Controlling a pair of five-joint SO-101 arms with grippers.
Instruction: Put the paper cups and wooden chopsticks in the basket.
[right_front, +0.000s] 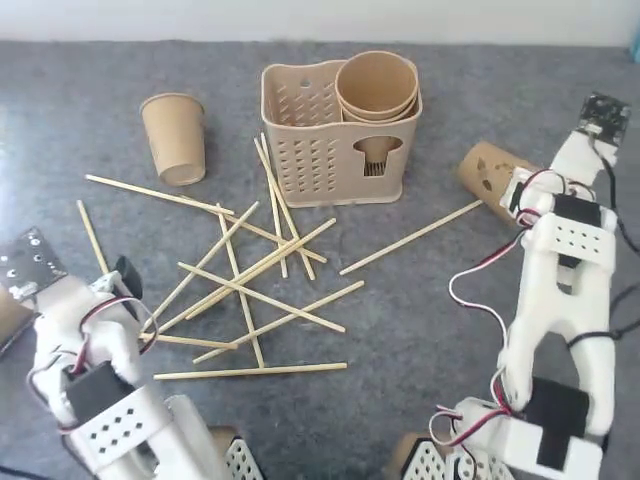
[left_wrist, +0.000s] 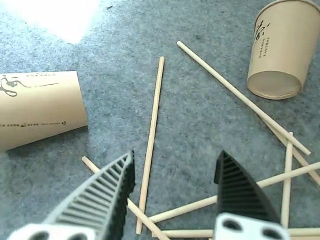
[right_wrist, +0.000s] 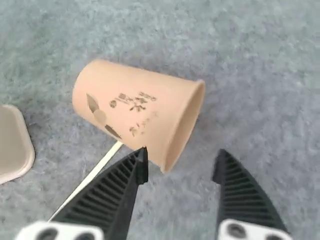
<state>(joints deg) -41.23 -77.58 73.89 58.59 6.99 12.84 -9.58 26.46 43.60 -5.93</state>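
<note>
The beige perforated basket stands at the back centre with stacked paper cups in its right corner. Another cup lies on its side to its left, also seen as the cup. Several wooden chopsticks lie crossed in the middle. My left gripper is open above several crossed chopsticks, low at the front left. A cup lies on its side beside it. My right gripper is open just short of the rim of a tipped cup, right of the basket.
One chopstick runs from the pile toward the tipped cup, its end showing as a chopstick. A basket corner sits close by. The grey felt table is open between the two arms.
</note>
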